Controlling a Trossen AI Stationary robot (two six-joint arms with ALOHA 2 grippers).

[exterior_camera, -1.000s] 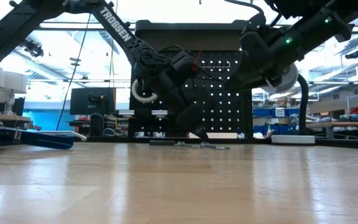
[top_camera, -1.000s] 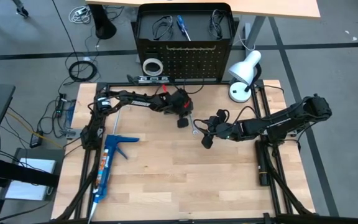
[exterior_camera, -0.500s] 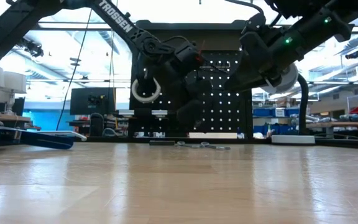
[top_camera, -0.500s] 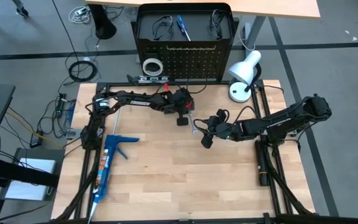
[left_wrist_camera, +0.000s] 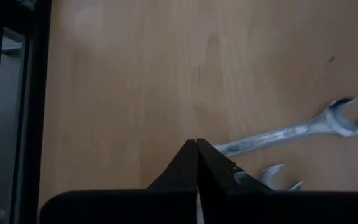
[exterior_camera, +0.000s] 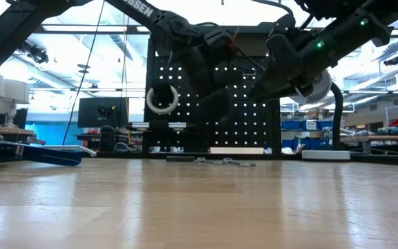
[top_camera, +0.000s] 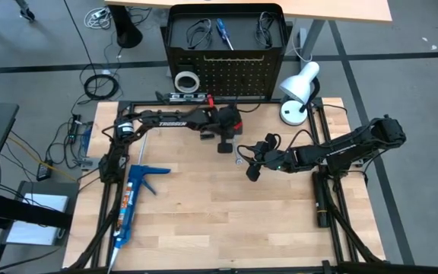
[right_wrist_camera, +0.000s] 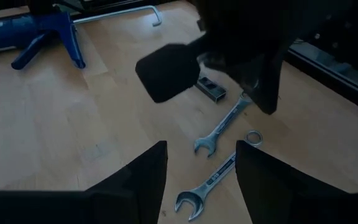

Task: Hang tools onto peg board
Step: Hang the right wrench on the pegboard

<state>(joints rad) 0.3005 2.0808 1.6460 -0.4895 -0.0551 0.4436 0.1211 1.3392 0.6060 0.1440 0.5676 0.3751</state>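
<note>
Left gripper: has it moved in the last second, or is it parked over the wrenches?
Yes. The left gripper, shut, has risen almost straight up; in the low view it now sits higher against the board's holes, leaving the wrenches on the table.

Both arms are matte black with jointed tube segments. The left arm (top_camera: 166, 119) carries white lettering along its forearm and a red patch near the wrist. The right arm (top_camera: 341, 148) shows a small green light and looped black cables.
</note>
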